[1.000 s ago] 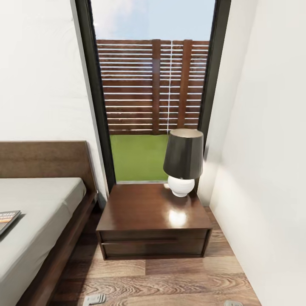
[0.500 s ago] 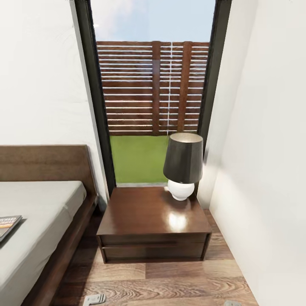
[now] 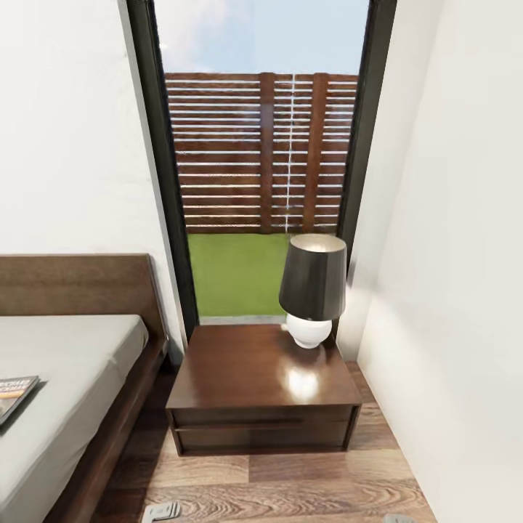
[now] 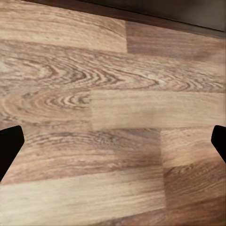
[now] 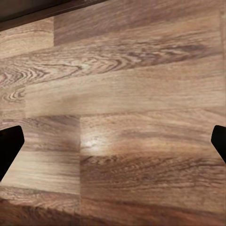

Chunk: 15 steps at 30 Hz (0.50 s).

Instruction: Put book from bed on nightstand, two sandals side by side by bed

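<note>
The robot faced the nightstand, and the sensible way to do this step was, in my judgement, to turn toward the bed and get within reach of the book before raising an arm. The book lay flat on the mattress, well to the left of the nightstand and cut off by the head view's edge, so only its near corner with the orange band could be read. A grip across its thin edge, taken low and level, would likely serve best. The nightstand top was bare in front of the lamp, which stood at the nightstand's back right corner; the front left part looked the safest landing spot. The nightstand's two drawers were closed, so their contents could not be told. The left gripper stood wide open over bare floor planks, holding nothing, and the right gripper was likewise spread and empty above the floor. No sandal was visible near the nightstand.
</note>
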Motion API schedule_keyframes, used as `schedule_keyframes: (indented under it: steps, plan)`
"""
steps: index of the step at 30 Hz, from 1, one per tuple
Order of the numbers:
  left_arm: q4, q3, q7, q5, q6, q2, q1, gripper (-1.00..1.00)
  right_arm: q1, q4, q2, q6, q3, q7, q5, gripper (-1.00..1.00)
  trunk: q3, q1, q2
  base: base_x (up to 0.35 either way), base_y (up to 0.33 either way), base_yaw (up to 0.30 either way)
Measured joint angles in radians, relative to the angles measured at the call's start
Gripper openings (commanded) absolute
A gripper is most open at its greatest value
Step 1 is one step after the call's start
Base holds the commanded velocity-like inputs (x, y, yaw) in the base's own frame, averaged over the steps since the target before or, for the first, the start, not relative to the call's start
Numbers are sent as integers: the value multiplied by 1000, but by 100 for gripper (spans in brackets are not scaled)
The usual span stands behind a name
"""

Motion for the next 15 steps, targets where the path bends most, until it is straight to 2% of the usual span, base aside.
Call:
schedule_keyframes:
  steps: [15]
  plan:
    - [0, 1, 0, 0, 0, 0, 0, 100, 0, 0, 0, 0, 0, 0, 0, 100, 47, -58, 105, 0, 0, 0]
